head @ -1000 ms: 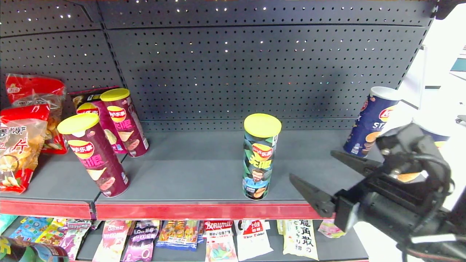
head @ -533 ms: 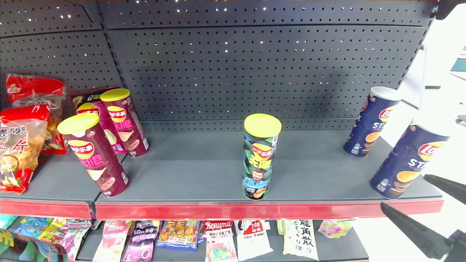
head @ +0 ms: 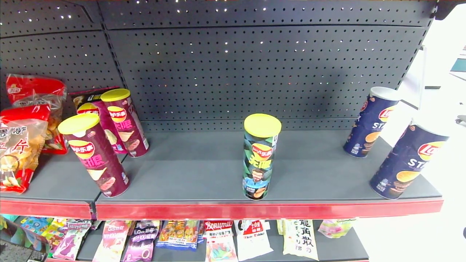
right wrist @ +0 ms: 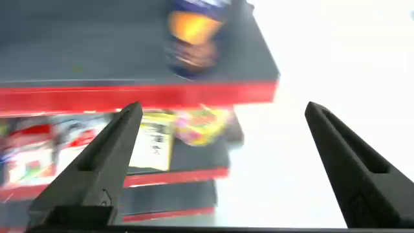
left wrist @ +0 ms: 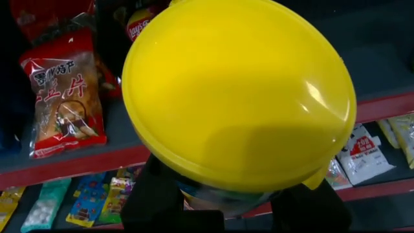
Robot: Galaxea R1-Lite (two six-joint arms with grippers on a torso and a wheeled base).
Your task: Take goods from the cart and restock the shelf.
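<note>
In the left wrist view my left gripper is shut on a chip can with a broad yellow lid; its dark fingers clasp the body under the lid. This can shows at the lower left corner of the head view, below the shelf. My right gripper is open and holds nothing, out in front of the shelf's right end, where a blue can stands. On the shelf stand a green can, two maroon cans and two blue cans.
Red snack bags fill the shelf's left end. Bare shelf lies either side of the green can. The red front lip runs along the edge, and a lower shelf holds several flat snack packs. Pegboard backs the shelf.
My open right gripper has drawn back from the front blue can, down and to the right, out of the head view. The held can at the lower left has shifted a little.
</note>
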